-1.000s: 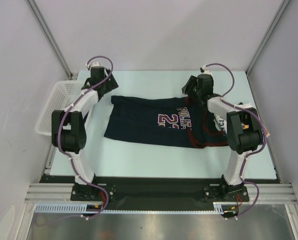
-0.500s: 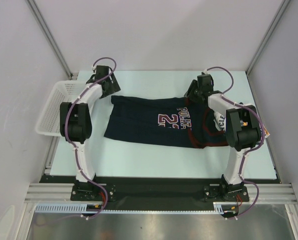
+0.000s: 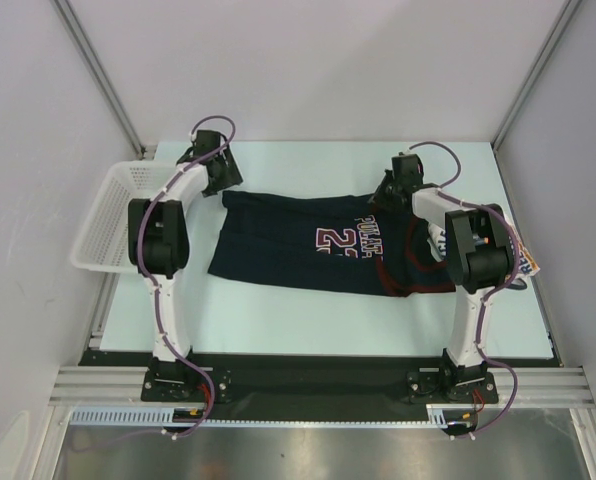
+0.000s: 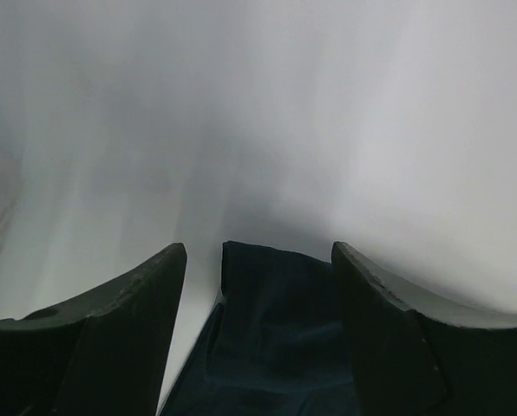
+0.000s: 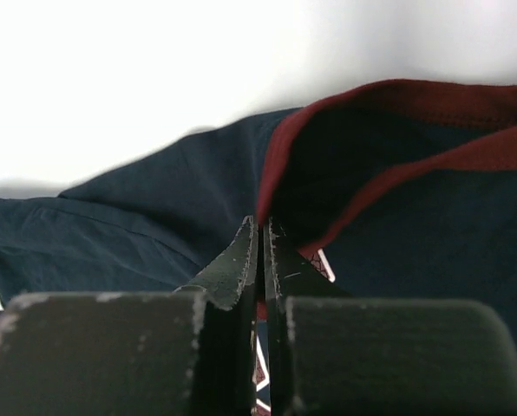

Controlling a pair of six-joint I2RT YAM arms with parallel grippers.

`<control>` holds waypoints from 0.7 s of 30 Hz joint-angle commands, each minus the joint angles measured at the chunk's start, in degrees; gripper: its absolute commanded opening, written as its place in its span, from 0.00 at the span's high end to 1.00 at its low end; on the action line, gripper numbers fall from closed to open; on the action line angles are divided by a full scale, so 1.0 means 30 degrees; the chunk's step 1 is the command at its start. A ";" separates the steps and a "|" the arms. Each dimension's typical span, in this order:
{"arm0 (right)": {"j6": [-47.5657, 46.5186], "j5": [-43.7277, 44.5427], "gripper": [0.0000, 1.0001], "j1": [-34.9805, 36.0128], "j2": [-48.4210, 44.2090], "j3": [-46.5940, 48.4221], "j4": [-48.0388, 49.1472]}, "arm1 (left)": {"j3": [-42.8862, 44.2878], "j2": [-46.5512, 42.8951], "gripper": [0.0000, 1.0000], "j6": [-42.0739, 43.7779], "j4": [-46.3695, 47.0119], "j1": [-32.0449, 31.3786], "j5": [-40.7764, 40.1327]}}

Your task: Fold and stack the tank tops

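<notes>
The navy tank top (image 3: 308, 240) lies spread flat across the table, its dark-red trimmed neck end to the right. My right gripper (image 3: 390, 187) is at its far right edge. In the right wrist view the right gripper (image 5: 260, 224) is shut on the dark-red trim (image 5: 276, 165) of the navy cloth (image 5: 154, 225). My left gripper (image 3: 221, 180) is at the far left corner. It stands open there (image 4: 258, 251), with the navy corner (image 4: 276, 329) between its fingers but not pinched. A bit of the white tank top (image 3: 525, 262) shows behind the right arm.
A white mesh basket (image 3: 90, 240) sits at the table's left edge, close to the left arm. Grey walls enclose the table at the back and both sides. Both arms reach over the table's far half.
The right gripper has shut on the red trim. The left arm has swung in over the navy top's far left corner, its jaws slightly narrower.
</notes>
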 commanded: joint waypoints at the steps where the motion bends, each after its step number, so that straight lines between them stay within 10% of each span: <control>1: -0.0001 -0.0614 1.00 -0.0202 -0.0024 0.0833 0.0805 | 0.0648 0.0110 0.27 0.0413 -0.0292 0.0134 0.0520; 6: -0.0089 -0.0701 1.00 -0.0466 -0.0229 0.1009 0.0953 | -0.0756 -0.0739 0.35 0.0384 0.0467 0.0163 0.1134; 16: -0.0060 -0.0936 1.00 -0.0759 -0.0288 0.1097 0.1070 | -0.1549 -0.1529 1.00 0.0091 0.0761 0.0192 0.1752; 21: -0.0294 -0.1258 1.00 -0.1110 -0.0288 0.1623 0.1246 | -0.2311 -0.2847 1.00 0.0003 0.2223 0.0397 0.1634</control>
